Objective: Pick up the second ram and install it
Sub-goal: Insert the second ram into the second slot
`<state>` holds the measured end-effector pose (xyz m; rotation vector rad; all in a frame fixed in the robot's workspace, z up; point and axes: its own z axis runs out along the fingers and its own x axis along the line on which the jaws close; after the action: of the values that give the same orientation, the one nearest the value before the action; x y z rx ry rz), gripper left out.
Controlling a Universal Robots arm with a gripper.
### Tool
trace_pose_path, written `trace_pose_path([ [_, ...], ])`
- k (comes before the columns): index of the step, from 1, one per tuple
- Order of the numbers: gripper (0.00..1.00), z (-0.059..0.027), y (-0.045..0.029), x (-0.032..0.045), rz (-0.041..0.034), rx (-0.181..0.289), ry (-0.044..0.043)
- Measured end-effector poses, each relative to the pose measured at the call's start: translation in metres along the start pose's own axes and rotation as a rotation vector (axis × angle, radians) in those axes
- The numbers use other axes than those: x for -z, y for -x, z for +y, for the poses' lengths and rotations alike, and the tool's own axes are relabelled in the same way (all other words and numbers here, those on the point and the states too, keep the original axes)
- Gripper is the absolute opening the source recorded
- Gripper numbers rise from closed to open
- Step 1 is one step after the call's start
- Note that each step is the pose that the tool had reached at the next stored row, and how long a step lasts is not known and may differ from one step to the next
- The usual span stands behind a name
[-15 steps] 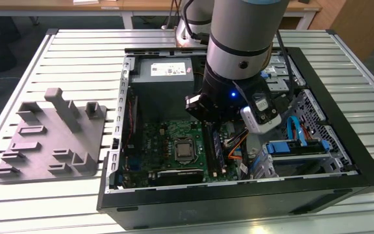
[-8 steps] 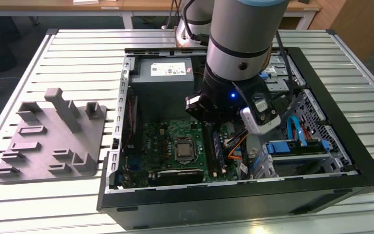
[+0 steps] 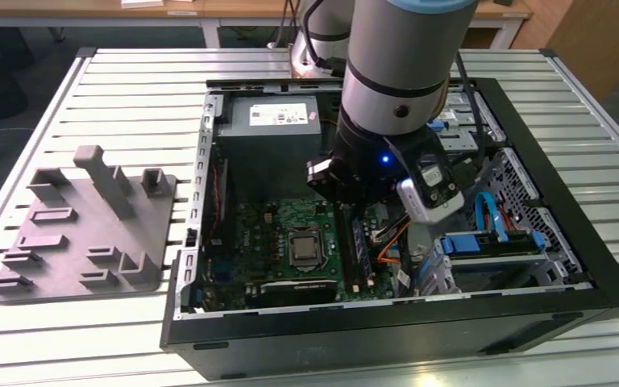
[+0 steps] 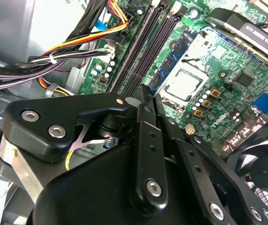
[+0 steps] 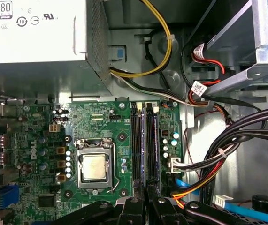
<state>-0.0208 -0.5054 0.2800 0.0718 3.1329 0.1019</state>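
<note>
The second ram is a thin dark stick with a bluish tint. It is held above the long black slots of the green board, beside the processor socket. My gripper is down inside the open computer case, around the stick's middle. Its two fingers are drawn close on either side of it. In the second wrist view the ram runs away from my gripper along the empty slots. In the exterior view the arm's wrist hides the fingers.
Bundled black, red and yellow cables crowd one side of the slots. The grey power supply fills the case's far end. A drive cage with blue cables sits at the exterior view's right. A grey moulded holder lies on the slatted table.
</note>
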Motion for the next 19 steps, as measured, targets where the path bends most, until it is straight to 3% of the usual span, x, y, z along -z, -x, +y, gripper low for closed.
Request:
trace_pose_path([
  [19, 0.14, -0.0003, 0.0000, -0.0040, 0.0000, 0.000, 0.0001],
])
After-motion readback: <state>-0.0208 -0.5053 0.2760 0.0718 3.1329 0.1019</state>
